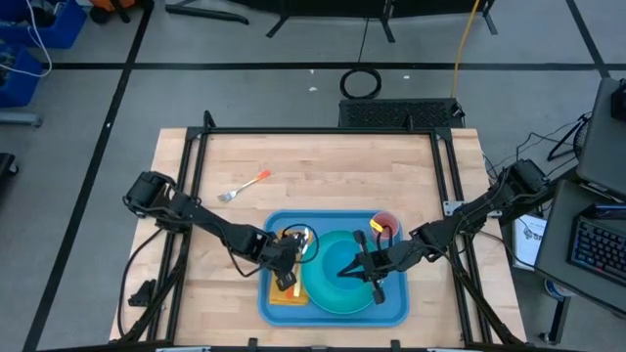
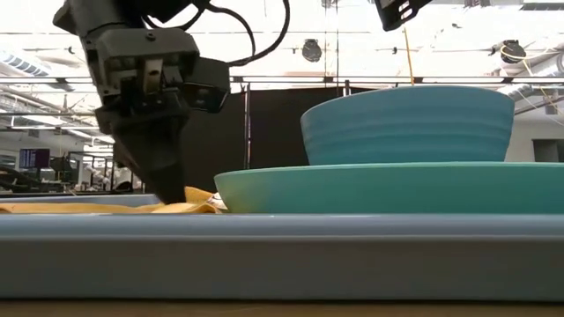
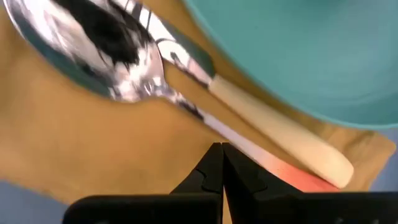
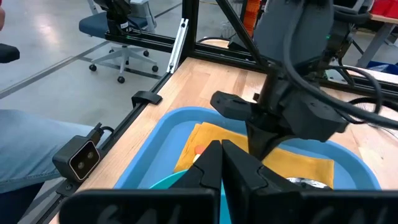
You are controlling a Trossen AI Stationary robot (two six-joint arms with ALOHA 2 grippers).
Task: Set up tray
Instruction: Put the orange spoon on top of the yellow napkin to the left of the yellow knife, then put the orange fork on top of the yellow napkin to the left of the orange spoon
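Both grippers are seen with fingers closed and empty over the blue tray (image 1: 396,311) at the counter's (image 1: 323,171) near edge, the left gripper (image 1: 286,279) on the yellow napkin (image 4: 298,160), the right gripper (image 1: 375,281) above the teal plate (image 2: 388,187).

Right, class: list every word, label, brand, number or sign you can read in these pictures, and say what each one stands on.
None can be read.
Sheet of paper beside the table's right edge, high view: print too small to read.
Screen in the room behind, low view: too blurred to read.
Tray, plate, bowl, napkin: no lettering shows.
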